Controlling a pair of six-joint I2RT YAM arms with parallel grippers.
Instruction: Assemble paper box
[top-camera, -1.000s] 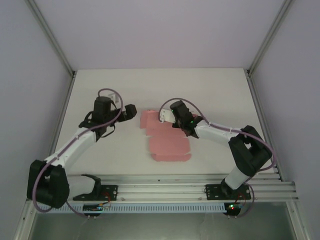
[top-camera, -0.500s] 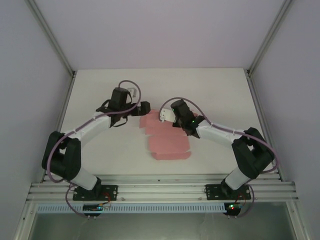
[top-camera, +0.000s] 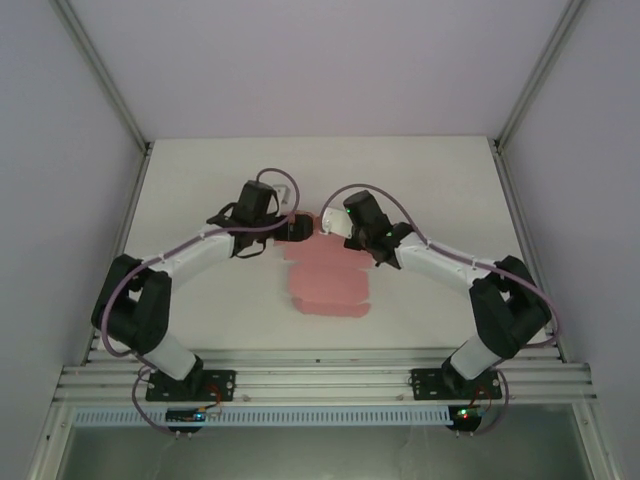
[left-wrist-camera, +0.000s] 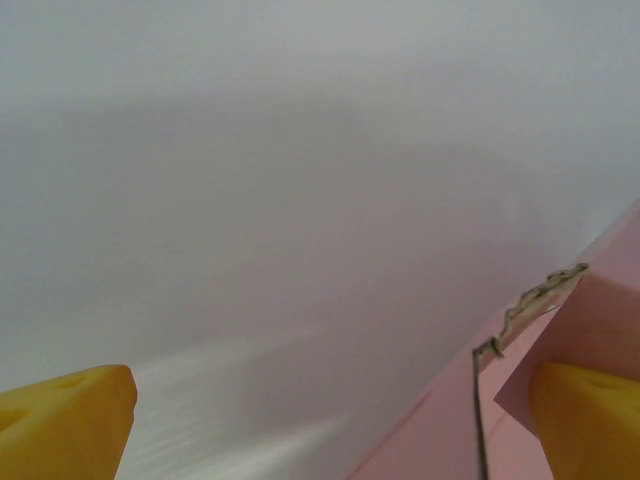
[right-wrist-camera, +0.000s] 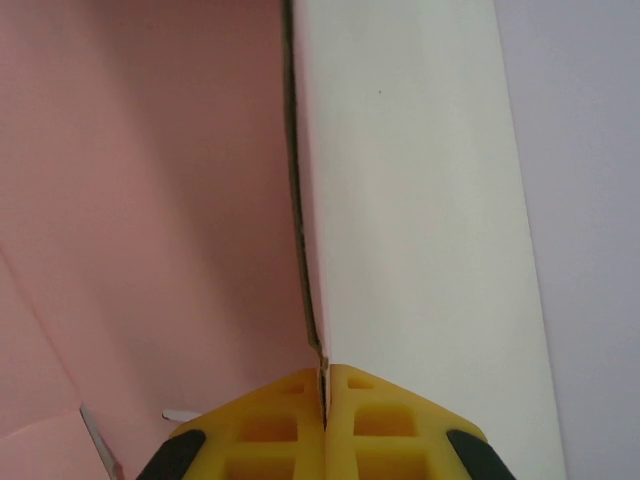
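- We see the paper box (top-camera: 330, 285) lying on the white desk (top-camera: 200, 190) as a pale-pink creased cut-out, mostly flat, between the two arms.
- Both arms reach in to the far edge of the paper box, and their wrists nearly meet above it.
- The right fingers (top-camera: 335, 222) sit at the far edge of the paper box, near its middle.
- In the right wrist view, the right fingers (right-wrist-camera: 280, 430) are pressed together. A thin edge of the paper box (right-wrist-camera: 150, 200) runs straight into the seam between the yellow pads, so we read them as pinching the card.
- In that view the pink card lies left of the pinched edge and the bare desk (right-wrist-camera: 400, 200) lies right of it.
- The left fingers (top-camera: 298, 228) are at the far left corner of the paper box.
- In the left wrist view, the left fingers (left-wrist-camera: 60, 420) stand wide apart. One yellow tip is over bare desk (left-wrist-camera: 250, 250) and the other is beside a pink flap of the paper box (left-wrist-camera: 600, 320).
- We cannot tell whether that tip touches the flap.
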